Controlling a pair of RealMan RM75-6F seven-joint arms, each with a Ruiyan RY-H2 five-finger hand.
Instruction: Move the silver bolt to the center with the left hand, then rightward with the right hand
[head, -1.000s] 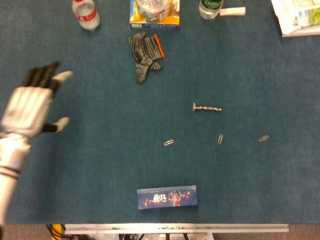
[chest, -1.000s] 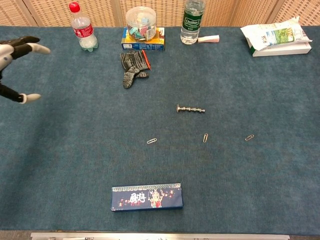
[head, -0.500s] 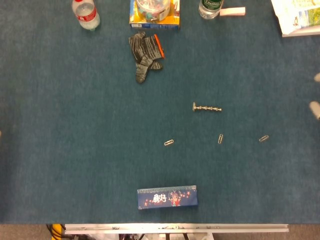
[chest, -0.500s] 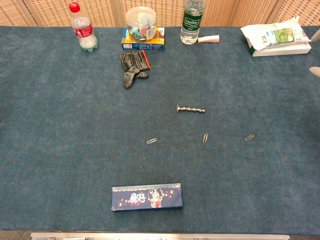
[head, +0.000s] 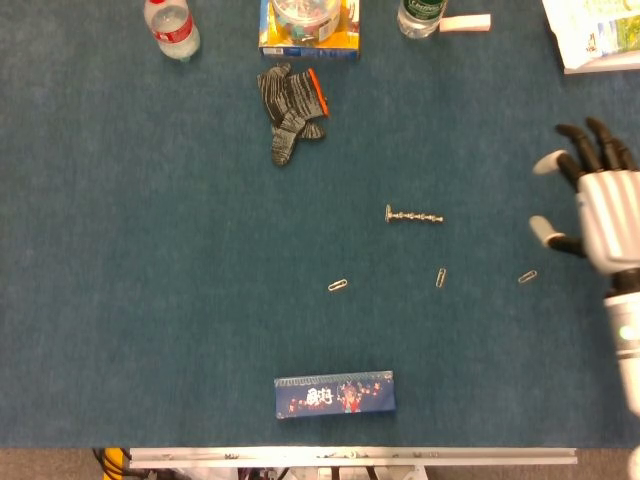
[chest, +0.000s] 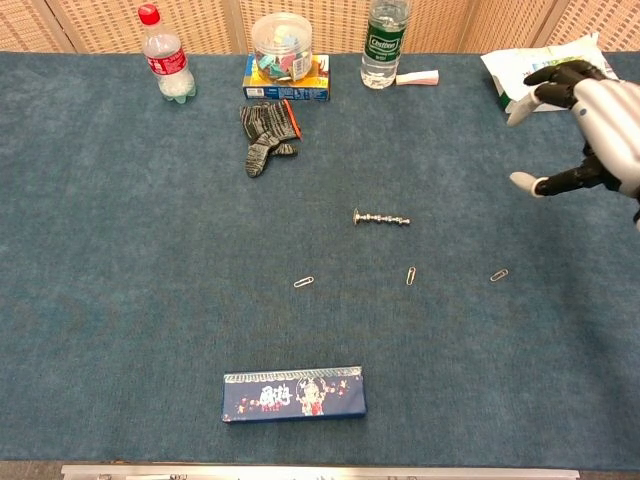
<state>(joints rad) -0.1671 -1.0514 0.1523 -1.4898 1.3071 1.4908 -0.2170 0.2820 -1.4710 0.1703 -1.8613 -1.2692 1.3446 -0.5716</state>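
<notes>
Fingers of the right hand (head: 598, 205) are spread apart and hold nothing; the hand hovers at the table's right side, well apart from the silver bolt (head: 413, 215). The bolt lies flat on the blue table cover (head: 150, 300) near the middle, its head pointing left, with three paper clips (head: 441, 277) scattered just below it. The head view looks straight down and shows the white back of the hand and part of its forearm; the chest view shows the same hand (chest: 590, 125) from the front, thumb below and fingertips reaching in front of the white packet (chest: 545, 72). Only the chest view shows the full red-capped bottle (chest: 166, 57), the clear jar (chest: 282, 45) and the wicker backdrop. The left hand appears in neither view.
</notes>
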